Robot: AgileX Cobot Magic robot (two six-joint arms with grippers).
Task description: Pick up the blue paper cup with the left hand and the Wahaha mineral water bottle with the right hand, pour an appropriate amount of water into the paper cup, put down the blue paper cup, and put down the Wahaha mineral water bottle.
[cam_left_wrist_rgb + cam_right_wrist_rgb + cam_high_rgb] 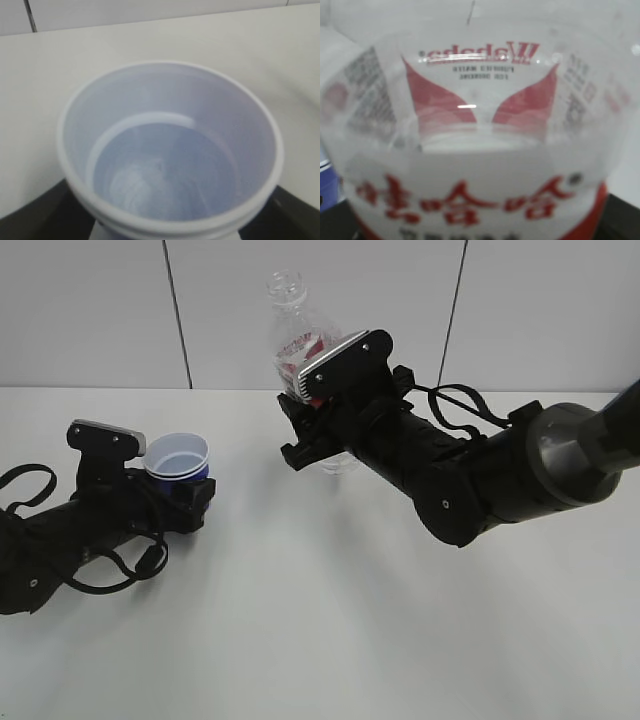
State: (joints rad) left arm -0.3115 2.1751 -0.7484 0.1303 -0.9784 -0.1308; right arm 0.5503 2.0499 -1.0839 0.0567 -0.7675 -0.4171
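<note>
The blue paper cup (178,456) stands low by the table on the left, between the fingers of my left gripper (186,486). In the left wrist view the blue paper cup (170,150) fills the frame, white inside, with a pale ring partway down its wall. Dark fingers (35,210) show at both lower corners, and whether they press on the cup is not visible. My right gripper (318,426) is shut on the Wahaha mineral water bottle (296,332), holding it tilted to the left above the table with its neck uncapped. Its red-and-white label (470,200) fills the right wrist view.
The white table (330,620) stretches out in front of both arms. A pale panelled wall (90,310) rises behind the table. The bulky right arm (510,475) reaches in from the right edge, and a cable loop (110,575) lies beside the left arm.
</note>
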